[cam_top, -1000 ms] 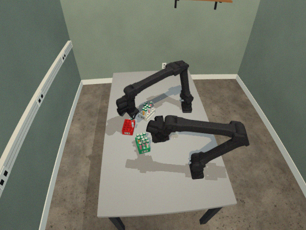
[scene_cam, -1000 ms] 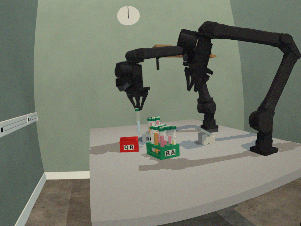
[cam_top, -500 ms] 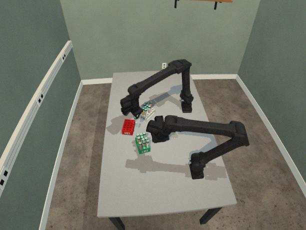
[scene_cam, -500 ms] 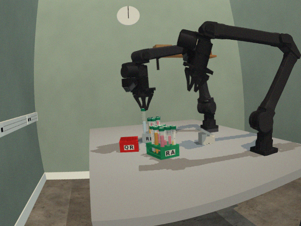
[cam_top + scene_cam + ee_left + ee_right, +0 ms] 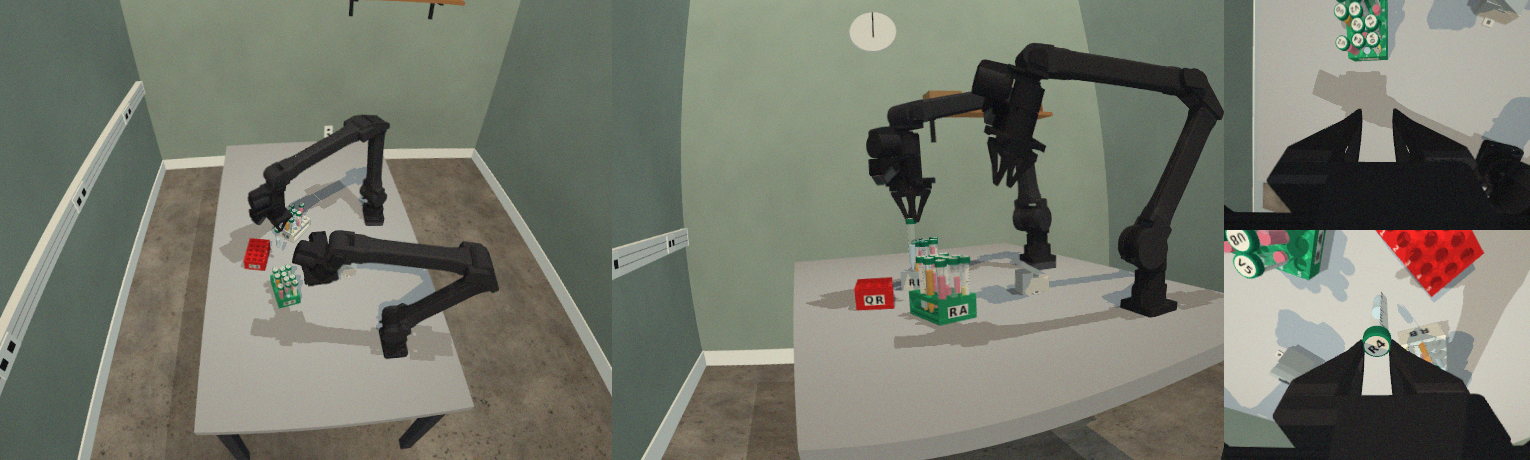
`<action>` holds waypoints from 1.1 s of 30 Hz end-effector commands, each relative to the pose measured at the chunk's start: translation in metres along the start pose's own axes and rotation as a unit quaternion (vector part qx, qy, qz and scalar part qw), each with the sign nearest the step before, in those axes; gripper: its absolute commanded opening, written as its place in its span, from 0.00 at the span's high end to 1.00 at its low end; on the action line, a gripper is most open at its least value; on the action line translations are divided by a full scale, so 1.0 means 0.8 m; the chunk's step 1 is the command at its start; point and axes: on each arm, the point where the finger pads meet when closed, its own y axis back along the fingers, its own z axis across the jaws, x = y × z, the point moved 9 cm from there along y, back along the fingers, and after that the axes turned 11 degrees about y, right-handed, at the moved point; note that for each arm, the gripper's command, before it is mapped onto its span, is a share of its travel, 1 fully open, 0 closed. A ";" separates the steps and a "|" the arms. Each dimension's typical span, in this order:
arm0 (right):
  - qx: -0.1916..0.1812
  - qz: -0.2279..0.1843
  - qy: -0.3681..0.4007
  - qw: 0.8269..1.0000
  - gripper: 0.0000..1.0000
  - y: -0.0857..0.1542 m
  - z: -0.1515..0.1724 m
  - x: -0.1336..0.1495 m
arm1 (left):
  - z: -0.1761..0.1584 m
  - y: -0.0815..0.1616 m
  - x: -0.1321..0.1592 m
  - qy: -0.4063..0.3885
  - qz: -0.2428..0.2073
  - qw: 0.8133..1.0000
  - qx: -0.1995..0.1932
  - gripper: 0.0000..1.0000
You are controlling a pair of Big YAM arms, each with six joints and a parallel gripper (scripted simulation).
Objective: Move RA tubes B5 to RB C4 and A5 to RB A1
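Grey table (image 5: 250, 380) (image 5: 912, 400) (image 5: 1289, 50) (image 5: 1366, 260) beneath; R4 tube (image 5: 278, 240) (image 5: 911, 235) (image 5: 1382, 312) hangs below right gripper (image 5: 281, 226) (image 5: 913, 219) (image 5: 1376, 345), cap (image 5: 910, 221) (image 5: 1376, 345) pinched between fingers; left gripper (image 5: 320, 277) (image 5: 1004, 185) (image 5: 1377, 110) part-open.

Low lane along table (image 5: 240, 375) (image 5: 862, 400) (image 5: 1289, 75) far edge, behind red rack (image 5: 257, 254) (image 5: 874, 294) (image 5: 1434, 260). Wider lane: green rack (image 5: 289, 303) (image 5: 958, 311) (image 5: 1385, 30) (image 5: 1309, 260) to left edge. Hanging tube (image 5: 278, 239) (image 5: 911, 235) (image 5: 1377, 342) obstructs space between red rack and white rack (image 5: 300, 231) (image 5: 907, 281) (image 5: 1424, 333).

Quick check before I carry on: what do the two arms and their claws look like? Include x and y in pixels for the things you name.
Both arms are matte black with chunky rounded joints. Each claw (image 5: 1377, 111) (image 5: 1377, 344) is black too, with tapering, wedge-like fingers. I see no coloured markings on them.
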 end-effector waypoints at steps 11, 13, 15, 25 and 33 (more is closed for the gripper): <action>0.005 -0.032 -0.190 0.981 1.00 0.027 -0.009 -0.008 | 0.006 0.015 -0.010 -0.006 -0.010 1.000 -0.014 0.70; 0.004 -0.031 -0.222 0.974 1.00 0.026 -0.009 -0.008 | 0.006 0.015 -0.010 -0.006 -0.010 1.000 -0.014 0.70; 0.003 -0.031 -0.254 0.967 1.00 0.025 -0.009 -0.007 | 0.006 0.015 -0.010 -0.006 -0.010 1.000 -0.014 0.70; 0.002 -0.022 -0.255 0.967 1.00 0.020 -0.007 0.034 | 0.006 0.015 -0.010 -0.006 -0.010 1.000 -0.014 0.70; 0.002 -0.011 -0.245 0.970 1.00 0.026 -0.005 0.067 | 0.006 0.015 -0.010 -0.006 -0.010 1.000 -0.014 0.70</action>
